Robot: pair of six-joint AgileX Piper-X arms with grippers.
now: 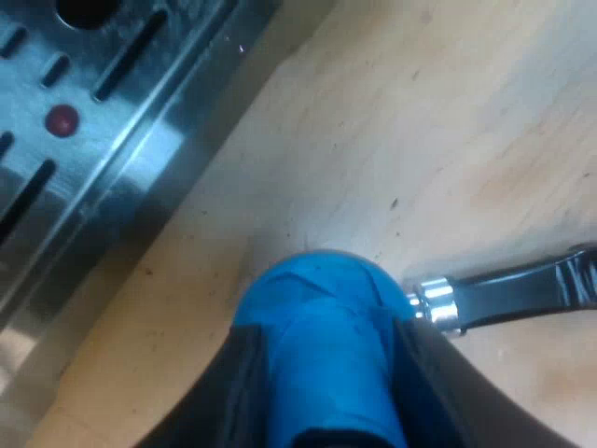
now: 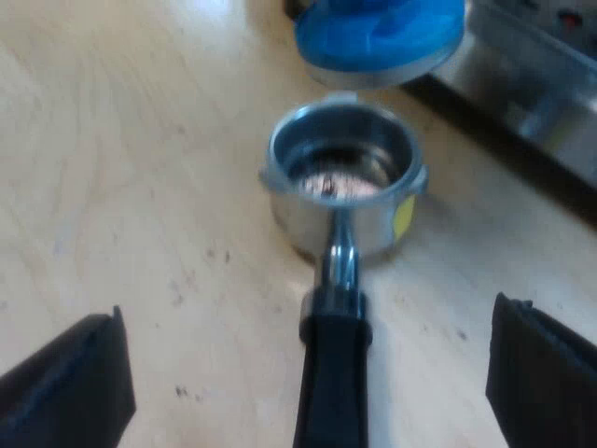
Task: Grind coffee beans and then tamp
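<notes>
Your grinding step looks done: the holder [image 2: 343, 191] stands on the tabletop [image 2: 140, 187] with a thin layer of pale brown grounds [image 2: 336, 184] at the bottom of its basket. Tamping is what remains, and it looks just about to begin.

From the right wrist view, the blue tamper [image 2: 378, 37] hangs above the far rim of the basket, between the holder and the machine [image 2: 541, 84]. It is a little tilted and not yet down inside. From the left wrist view, the tamper [image 1: 326, 355] covers the basket, and the holder's handle [image 1: 522, 289] runs out from beside it across the tabletop [image 1: 420, 140], away from the machine's slotted drip tray [image 1: 84, 121].

Your left jaws are closed on the tamper, one on each side of its blue body. That arm points steeply down over the holder.

Your right jaws stand wide open and hold nothing. They sit low over the tabletop with the holder's dark handle [image 2: 334, 373] running between them, touching neither side. From there you could close on the handle to steady the holder. The tamper probably needs levelling and centring over the basket before you press
</notes>
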